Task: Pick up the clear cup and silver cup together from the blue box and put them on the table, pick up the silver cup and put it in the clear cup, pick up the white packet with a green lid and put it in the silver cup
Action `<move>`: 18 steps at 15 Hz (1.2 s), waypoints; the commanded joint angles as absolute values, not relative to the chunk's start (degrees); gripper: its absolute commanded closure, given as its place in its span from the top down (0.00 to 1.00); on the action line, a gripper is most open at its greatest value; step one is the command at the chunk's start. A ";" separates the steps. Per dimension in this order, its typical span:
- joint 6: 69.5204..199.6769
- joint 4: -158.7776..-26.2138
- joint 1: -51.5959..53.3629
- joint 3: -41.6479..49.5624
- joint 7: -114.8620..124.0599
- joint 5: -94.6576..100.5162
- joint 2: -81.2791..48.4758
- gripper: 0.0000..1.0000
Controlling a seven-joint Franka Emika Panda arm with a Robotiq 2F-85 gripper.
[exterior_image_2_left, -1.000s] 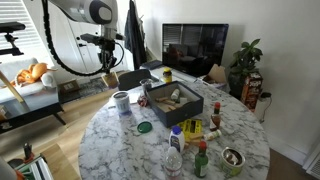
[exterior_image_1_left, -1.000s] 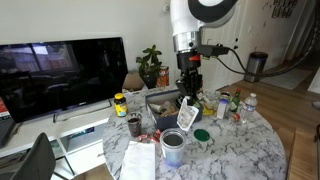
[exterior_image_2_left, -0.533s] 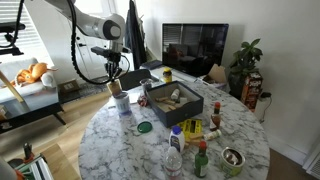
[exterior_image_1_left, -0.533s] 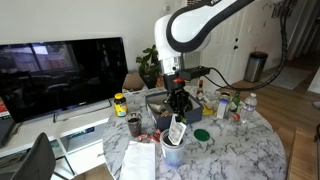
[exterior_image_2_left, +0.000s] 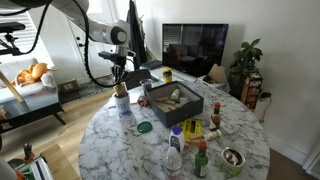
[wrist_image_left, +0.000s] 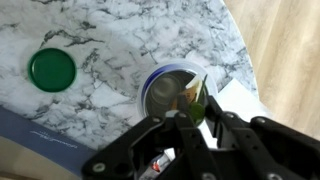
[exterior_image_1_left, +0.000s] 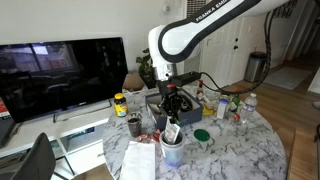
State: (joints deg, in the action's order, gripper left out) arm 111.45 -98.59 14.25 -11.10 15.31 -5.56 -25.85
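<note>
The round marble table (exterior_image_1_left: 240,150) is filling the lower half of both exterior views, with a dark television (exterior_image_1_left: 60,75) standing behind it. The robot arm (exterior_image_1_left: 200,30) is reaching down from the upper right of an exterior view to the near edge of the table.

The blue box (exterior_image_2_left: 176,116) is sitting at the middle of the table, holding loose items, just behind the arm's end in that view. A white sheet of paper (exterior_image_1_left: 140,160) is lying at the lower middle, beside the cups.

The gripper (wrist_image_left: 192,112) is pointing straight down over the cups, its fingers opening slightly around the white packet (wrist_image_left: 192,100), whose green lid is showing between them. In an exterior view the packet (exterior_image_1_left: 172,131) is hanging under the gripper (exterior_image_1_left: 172,118) with its lower end dipping into the cups.

The clear cup (exterior_image_1_left: 172,153) is standing upright on the table near the edge, outside the box. In the wrist view the silver cup (wrist_image_left: 165,92) is sitting inside it.

A flat green disc (wrist_image_left: 52,68) is lying at the upper left of the wrist view, well apart from the cups. A dark tumbler (exterior_image_1_left: 134,126) is standing left of the cups, and a water bottle (exterior_image_1_left: 250,105) is standing at the right edge. Nothing is blocking the mouth of the cups except the packet itself.
</note>
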 commanded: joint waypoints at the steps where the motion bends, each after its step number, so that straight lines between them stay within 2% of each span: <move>1: 110.50 -96.90 15.49 -10.28 15.46 -4.78 -26.96 0.54; 7: 112.45 -98.91 15.40 -10.15 18.37 -6.05 -22.06 0.99; 13: 116.13 -102.45 14.92 -10.09 23.17 -6.77 -13.23 1.00; 14: 113.77 -97.93 14.99 -10.27 21.85 -6.24 -17.63 1.00; 18: 113.96 -99.55 14.78 -10.35 22.40 -6.17 -14.43 1.00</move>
State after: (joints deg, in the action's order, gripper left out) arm 114.13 -99.73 14.56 -10.57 22.41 -6.13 -14.38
